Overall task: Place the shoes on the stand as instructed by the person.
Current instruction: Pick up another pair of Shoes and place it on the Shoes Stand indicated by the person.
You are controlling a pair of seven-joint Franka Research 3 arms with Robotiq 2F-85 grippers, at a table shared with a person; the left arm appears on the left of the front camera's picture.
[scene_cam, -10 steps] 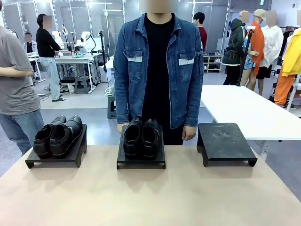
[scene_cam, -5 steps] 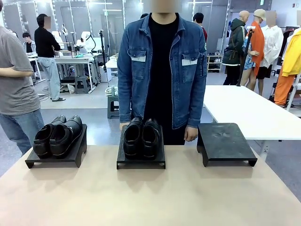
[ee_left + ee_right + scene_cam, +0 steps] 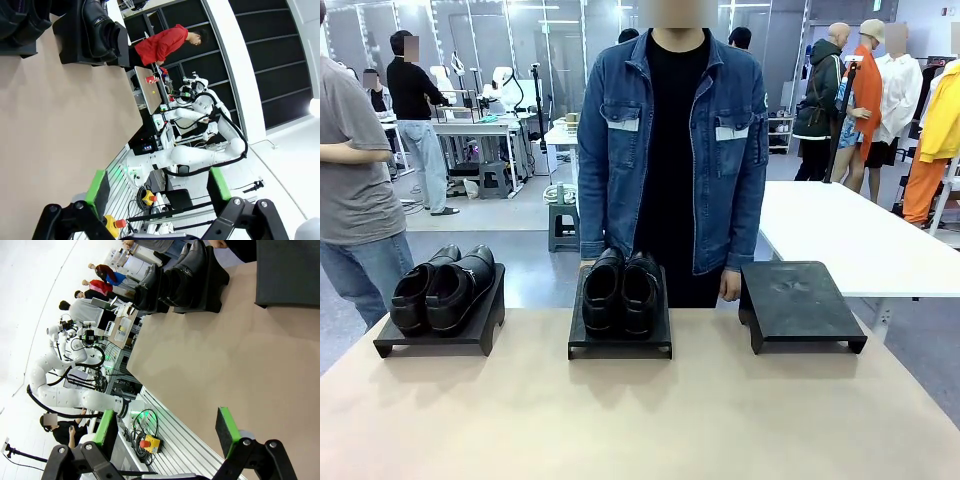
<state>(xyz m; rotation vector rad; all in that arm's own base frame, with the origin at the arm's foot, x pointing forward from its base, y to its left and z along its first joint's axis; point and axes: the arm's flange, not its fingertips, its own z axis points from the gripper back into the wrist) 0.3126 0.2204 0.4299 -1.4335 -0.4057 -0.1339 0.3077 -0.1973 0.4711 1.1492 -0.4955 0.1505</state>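
Two pairs of glossy black shoes rest on low black stands along the table's far edge. One pair [image 3: 445,288] is on the left stand [image 3: 440,335], the other pair [image 3: 620,290] on the middle stand [image 3: 620,343]. The right stand [image 3: 802,300] carries nothing. The person [image 3: 672,150] in a denim jacket stands behind the middle stand, arms hanging down. My left gripper [image 3: 158,185] is open above the table, apart from the shoes [image 3: 102,30]. My right gripper [image 3: 166,429] is open too, well short of the middle pair [image 3: 192,265], the left pair [image 3: 147,290] and the bare stand [image 3: 287,270].
The tan table [image 3: 640,410] stretches bare from the stands to its near edge. Another person in a grey T-shirt [image 3: 355,180] stands off the table's left corner. A white table [image 3: 860,235] sits behind on the right.
The person has shifted slightly to the right. Shoes and stands have not moved.
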